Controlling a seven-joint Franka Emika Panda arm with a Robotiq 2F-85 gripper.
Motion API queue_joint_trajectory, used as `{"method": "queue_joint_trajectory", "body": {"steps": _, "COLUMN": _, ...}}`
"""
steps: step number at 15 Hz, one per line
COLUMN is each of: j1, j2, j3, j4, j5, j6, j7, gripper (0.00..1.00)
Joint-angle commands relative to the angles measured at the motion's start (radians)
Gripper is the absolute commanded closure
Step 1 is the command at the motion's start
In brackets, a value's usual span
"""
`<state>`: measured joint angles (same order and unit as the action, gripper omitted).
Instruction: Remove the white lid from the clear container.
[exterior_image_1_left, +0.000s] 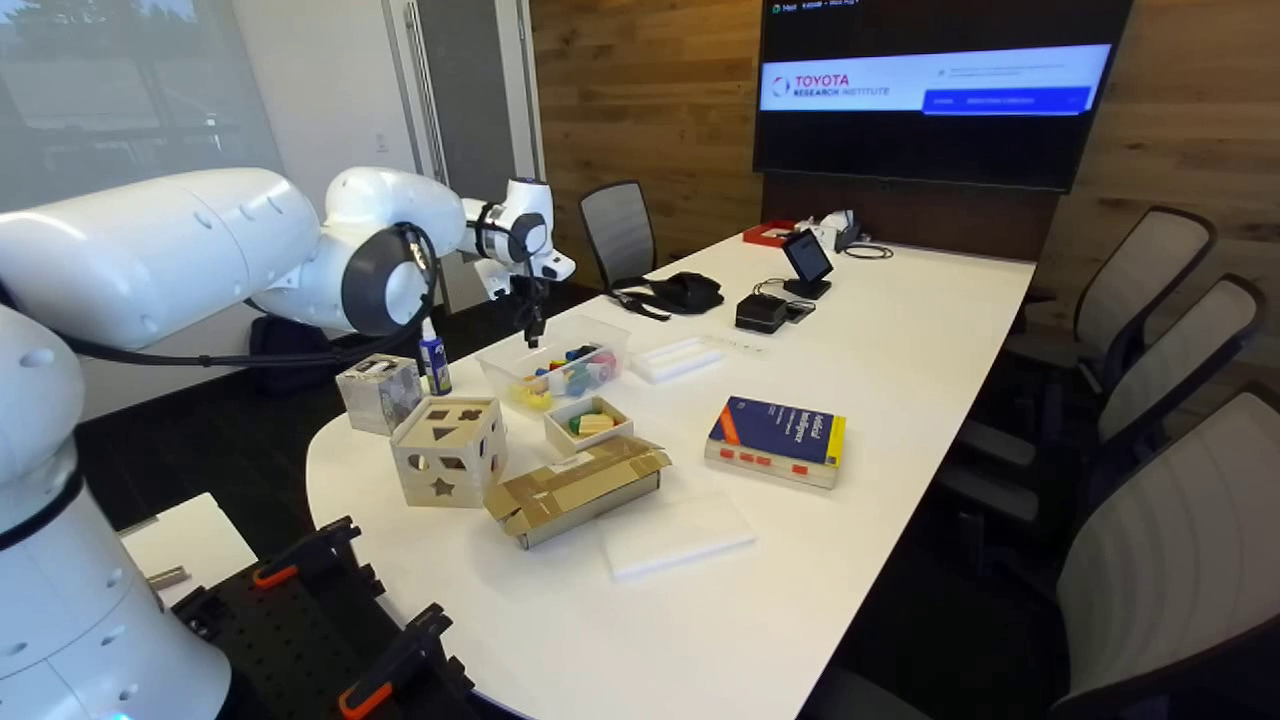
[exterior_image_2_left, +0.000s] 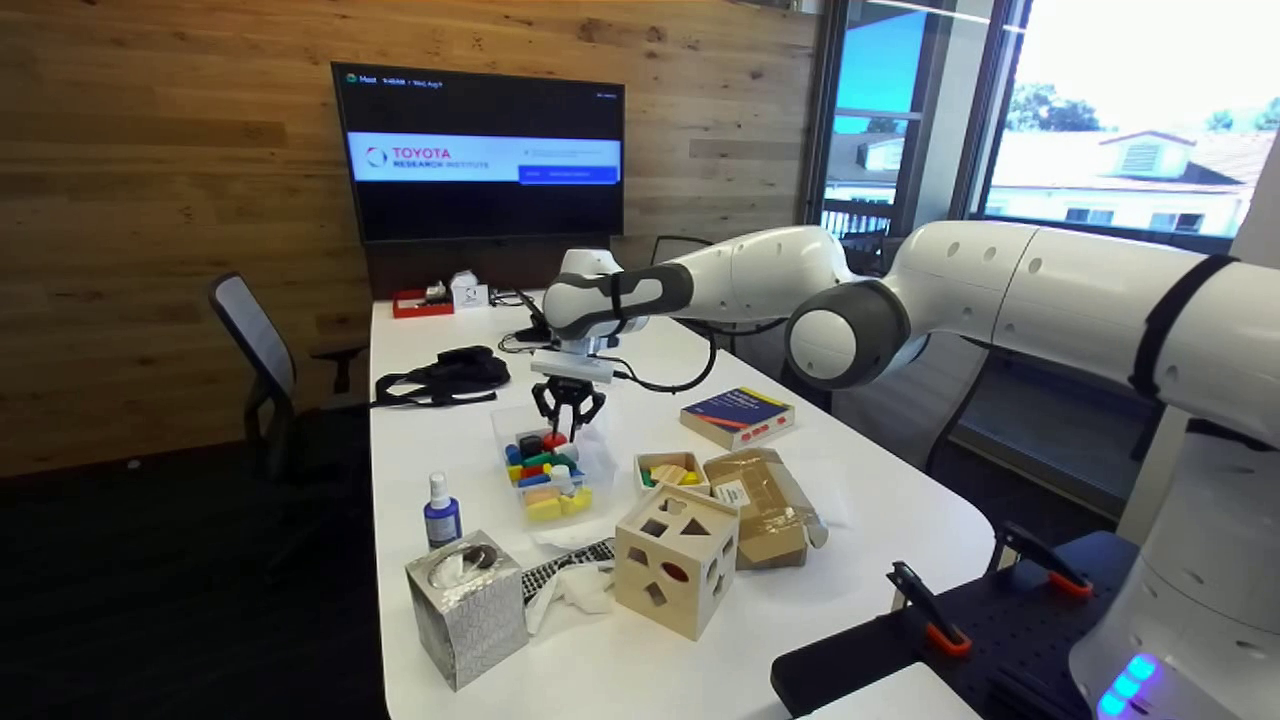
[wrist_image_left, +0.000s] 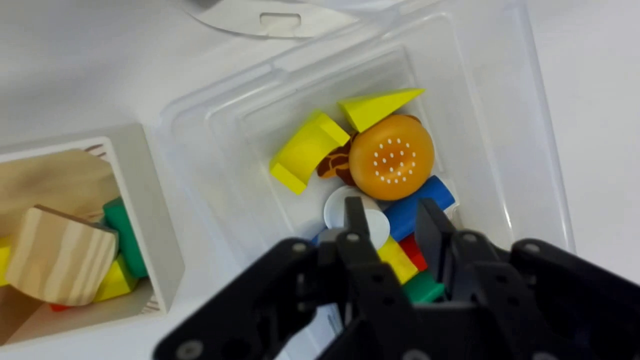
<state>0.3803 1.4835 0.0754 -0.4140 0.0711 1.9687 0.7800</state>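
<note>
The clear container (exterior_image_1_left: 598, 333) stands on the table with an open top and colourful blocks inside. It also shows in an exterior view (exterior_image_2_left: 597, 450) and in the wrist view (wrist_image_left: 500, 140). In the wrist view it holds a toy bun (wrist_image_left: 392, 157), yellow pieces (wrist_image_left: 307, 150) and a blue block (wrist_image_left: 422, 205). My gripper (wrist_image_left: 391, 205) is over the container, part open, with nothing between its fingers. It shows in both exterior views (exterior_image_1_left: 533, 335) (exterior_image_2_left: 565, 435). A flat white rectangular piece that looks like the white lid (exterior_image_1_left: 678, 535) lies on the table, apart from the container.
A small wooden box of blocks (exterior_image_1_left: 560, 435) stands beside the container. The wooden cube (exterior_image_1_left: 445, 455), cardboard box (exterior_image_1_left: 580, 490), book (exterior_image_1_left: 775, 440), spray bottle (exterior_image_1_left: 434, 360), tissue box (exterior_image_2_left: 465, 610) and a white tray-like piece (exterior_image_1_left: 677, 360) stand around it.
</note>
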Motion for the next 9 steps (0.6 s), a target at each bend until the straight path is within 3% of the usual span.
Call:
{"method": "queue_joint_trajectory", "body": {"steps": 1, "j1": -0.020, "j2": -0.001, "j3": 0.027, "j4": 0.066, "j5": 0.021, "j6": -0.101, "j7": -0.088, "gripper": 0.35}}
{"method": "queue_joint_trajectory", "body": {"steps": 5, "j1": -0.027, "j2": -0.046, "j3": 0.028, "j4": 0.030, "j5": 0.019, "j6": -0.122, "j7": -0.118, "gripper": 0.05}}
{"method": "queue_joint_trajectory", "body": {"steps": 9, "j1": -0.025, "j2": -0.056, "j3": 0.028, "j4": 0.027, "j5": 0.018, "j6": -0.137, "j7": -0.141, "gripper": 0.00}}
